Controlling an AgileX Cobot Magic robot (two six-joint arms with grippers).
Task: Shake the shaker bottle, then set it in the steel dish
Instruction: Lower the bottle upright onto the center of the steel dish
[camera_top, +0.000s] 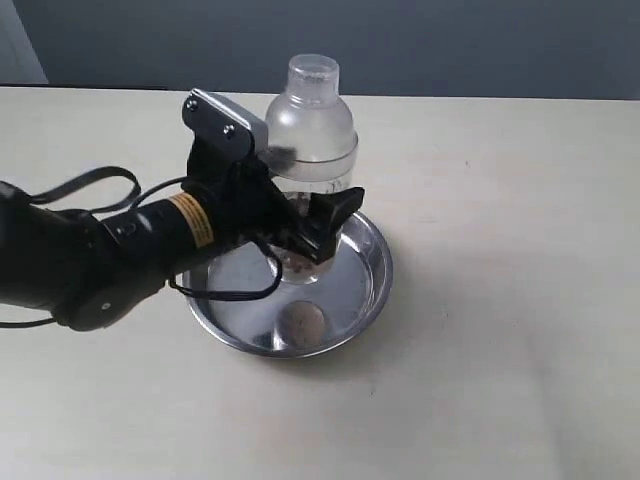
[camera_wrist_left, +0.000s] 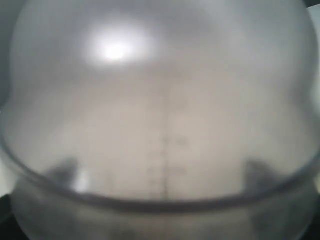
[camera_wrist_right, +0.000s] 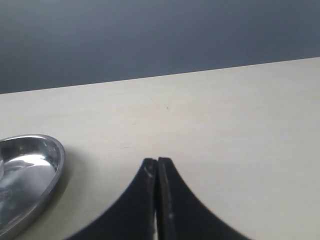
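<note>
Left hand (camera_top: 322, 215) clasped the shaker bottle (camera_top: 312, 130), upright with its base above the steel dish (camera_top: 375, 285) on the surface (camera_top: 500, 350). Right hand (camera_wrist_right: 157, 161) clenched, holding nothing, beside the dish.

Open table (camera_top: 520, 330) right of steel dish (camera_top: 384, 268)

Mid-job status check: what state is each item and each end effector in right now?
shaker bottle: upright, lid and cap on, brown bits inside, base low over the dish.
steel dish: open side up, flat on the table.
left end effector: shut on the shaker bottle's body.
right end effector: shut, holding nothing, off to the dish's side.
</note>
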